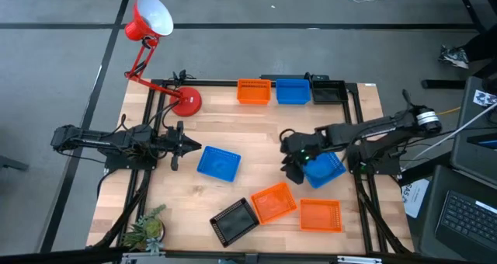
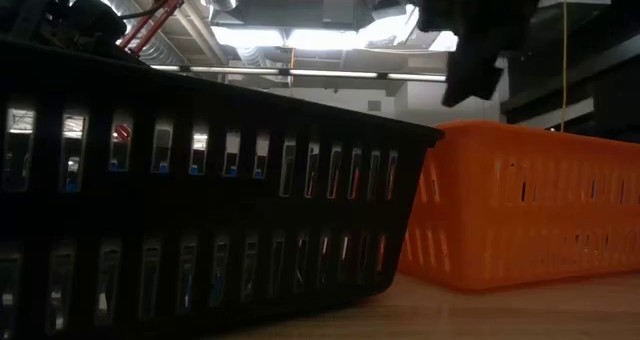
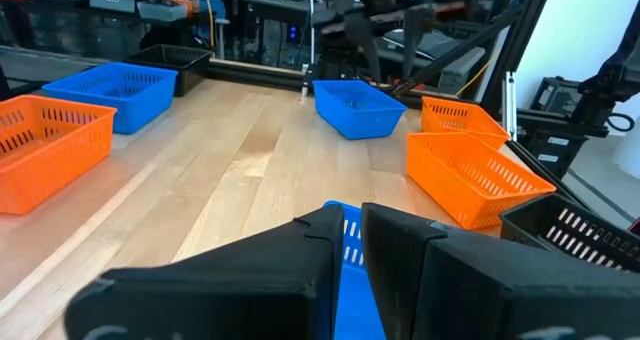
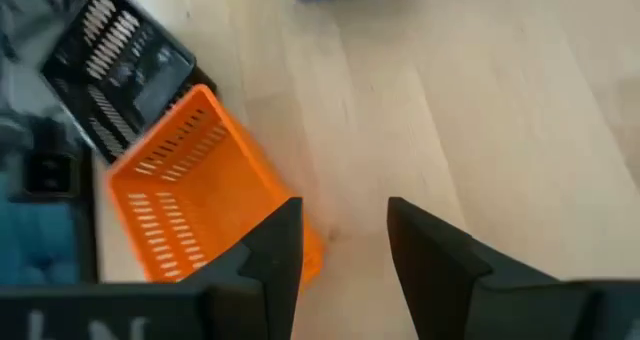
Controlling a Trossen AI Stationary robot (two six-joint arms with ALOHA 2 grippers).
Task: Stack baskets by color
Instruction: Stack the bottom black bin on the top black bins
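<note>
Three baskets stand in a row at the far edge: orange, blue, black. Loose on the table lie a blue basket, a second blue basket, two orange baskets and a black basket. My right gripper hangs open above the table, tipped down, at the left edge of the second blue basket; bare wood shows between its fingers. At the left, my left gripper is level and shut, just short of the first blue basket.
A red desk lamp stands with its base at the far left corner. A small plant sits at the near left corner. Bare wood lies in the table's middle. A black frame rail borders the table.
</note>
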